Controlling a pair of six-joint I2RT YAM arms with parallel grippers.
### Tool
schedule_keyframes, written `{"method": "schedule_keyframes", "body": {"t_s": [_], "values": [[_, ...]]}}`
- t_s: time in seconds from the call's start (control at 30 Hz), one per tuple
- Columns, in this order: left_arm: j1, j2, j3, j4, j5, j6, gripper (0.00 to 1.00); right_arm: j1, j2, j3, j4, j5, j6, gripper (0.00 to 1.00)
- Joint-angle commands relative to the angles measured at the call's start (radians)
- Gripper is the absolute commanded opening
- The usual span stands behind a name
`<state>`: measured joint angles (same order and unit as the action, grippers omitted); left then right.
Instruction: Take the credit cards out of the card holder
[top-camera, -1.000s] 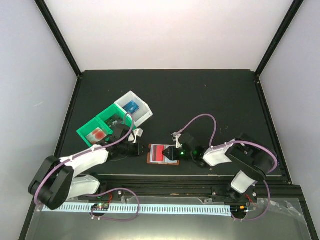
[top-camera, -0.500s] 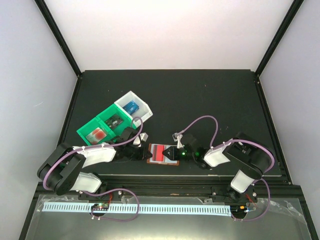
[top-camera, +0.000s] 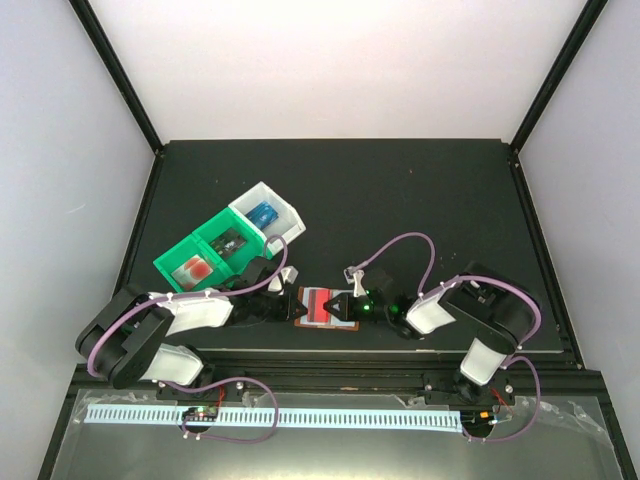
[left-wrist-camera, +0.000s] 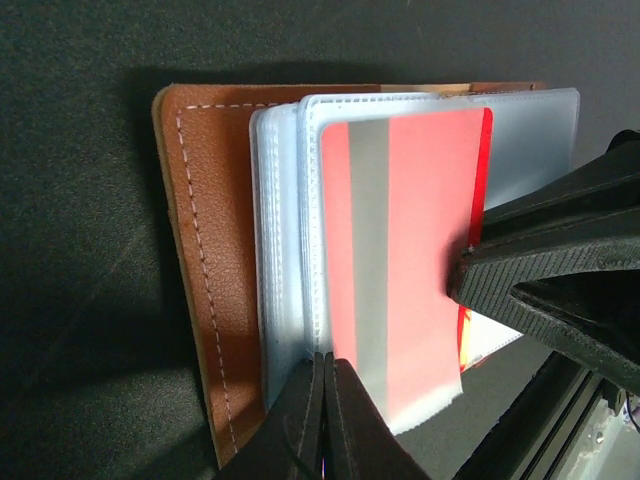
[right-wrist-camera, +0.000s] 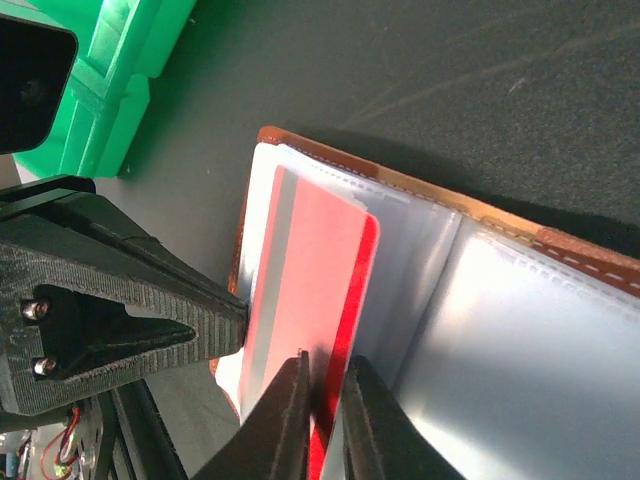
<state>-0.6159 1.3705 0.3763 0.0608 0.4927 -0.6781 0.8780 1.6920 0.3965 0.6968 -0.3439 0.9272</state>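
Observation:
The brown card holder (top-camera: 300, 322) lies open near the table's front edge, its clear pockets up (left-wrist-camera: 210, 250). A red card (left-wrist-camera: 410, 250) with a grey stripe sits partly in a pocket, its bright edge sticking out (right-wrist-camera: 355, 290). My left gripper (left-wrist-camera: 326, 362) is shut on the edge of a clear pocket at the holder's left side (top-camera: 293, 306). My right gripper (right-wrist-camera: 322, 372) pinches the red card's exposed edge from the right (top-camera: 338, 305). A blue card (top-camera: 263, 213) and a dark card (top-camera: 228, 243) lie in the bins.
A row of bins stands left of the holder: a white bin (top-camera: 285, 222) and two green bins (top-camera: 175, 262), one holding a red-and-pale item (top-camera: 197, 268). The green bin also shows in the right wrist view (right-wrist-camera: 120, 90). The table's front rail runs just below the holder.
The left arm has swung in and its gripper has closed on the holder's left edge. The right gripper has edged slightly left on the red card.

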Motion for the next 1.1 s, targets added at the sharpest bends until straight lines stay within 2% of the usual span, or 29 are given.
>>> {"method": "schedule_keyframes", "body": {"t_s": [0.0,0.2,0.43,0.67,0.83,1.07], "values": [[-0.016,0.024,0.001,-0.041,-0.051,0.002,0.01,-0.007,0.022,-0.015,0.06,-0.012,0.012,0.1],[-0.017,0.019,-0.002,-0.078,-0.088,0.012,0.02,-0.009,0.024,-0.031,0.08,-0.006,0.019,0.02],[-0.017,0.019,-0.011,-0.078,-0.103,0.005,0.02,-0.033,0.028,-0.057,0.107,-0.022,0.025,0.07],[-0.017,0.022,-0.011,-0.084,-0.112,0.005,0.02,-0.041,0.029,-0.071,0.134,-0.032,0.033,0.01],[-0.017,0.024,-0.013,-0.085,-0.116,0.003,0.01,-0.045,0.035,-0.072,0.135,-0.038,0.036,0.1],[-0.017,0.021,-0.011,-0.091,-0.122,0.003,0.01,-0.05,0.029,-0.091,0.178,-0.048,0.042,0.02]]}}
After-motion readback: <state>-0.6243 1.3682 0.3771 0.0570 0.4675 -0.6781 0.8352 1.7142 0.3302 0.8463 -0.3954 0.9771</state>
